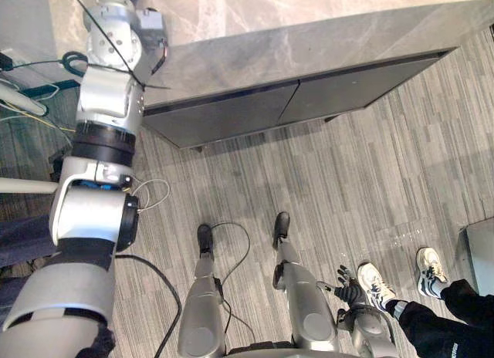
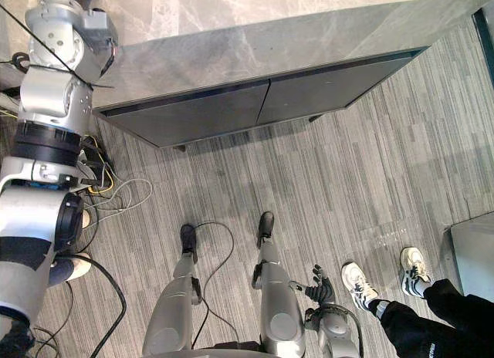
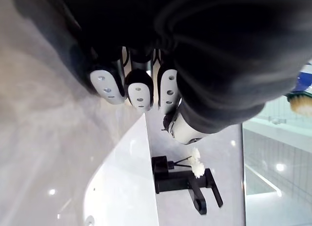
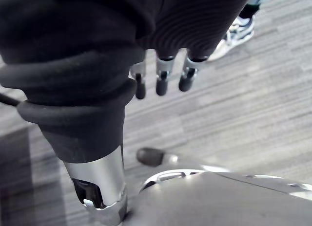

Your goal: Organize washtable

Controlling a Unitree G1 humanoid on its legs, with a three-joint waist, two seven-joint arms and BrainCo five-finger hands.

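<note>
You won't find any text, number or sign here that can be read. The nearest thing is a small white mark on the person's dark trouser leg (image 1: 455, 345), low at your right in the left eye view. It is far too small to make out.

The left arm (image 1: 108, 96) is shiny silver with black bands; the right hand (image 4: 170, 31) has silver fingers, dark tips, black ribbed cover.
</note>
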